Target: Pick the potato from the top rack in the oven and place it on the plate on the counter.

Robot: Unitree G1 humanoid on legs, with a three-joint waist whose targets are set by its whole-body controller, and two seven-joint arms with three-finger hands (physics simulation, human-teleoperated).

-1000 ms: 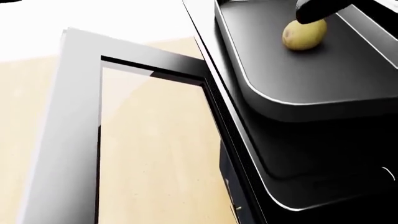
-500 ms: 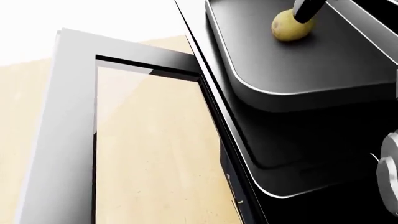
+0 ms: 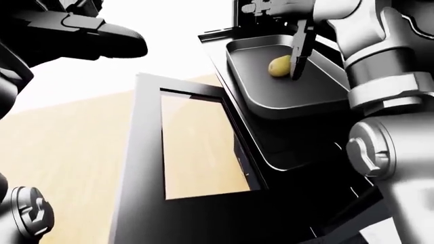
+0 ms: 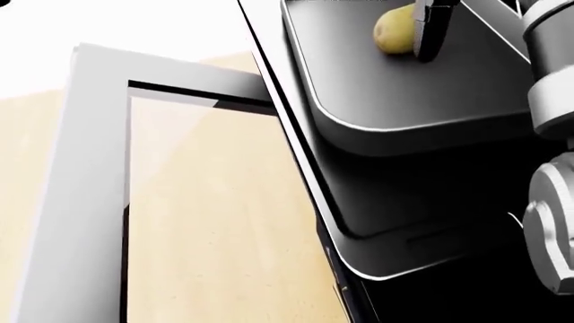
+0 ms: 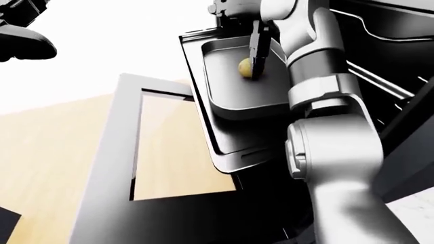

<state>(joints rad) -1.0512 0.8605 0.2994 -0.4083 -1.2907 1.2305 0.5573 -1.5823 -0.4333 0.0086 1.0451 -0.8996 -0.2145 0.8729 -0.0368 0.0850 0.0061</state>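
The yellow potato (image 3: 279,66) lies on a dark tray (image 3: 285,94) on the oven's top rack, at the upper middle of the left-eye view. My right hand (image 3: 285,35) reaches in over it from the right. One dark finger (image 4: 431,30) hangs down against the potato's right side, and the other fingers stay spread above it, not closed round it. My left hand (image 3: 88,35) is a dark shape at the top left, away from the oven; its fingers do not show clearly. The plate is out of view.
The open oven door (image 3: 146,168) with its glass pane hangs down at the left of the oven. A second dark tray (image 4: 404,222) sits on the rack below. My right forearm and elbow (image 5: 325,152) fill the right side. A wooden floor shows through the glass.
The head view has shifted: tray and potato slid up and to the left. My right hand's finger went from above the potato to down its right side, and my right arm came into view.
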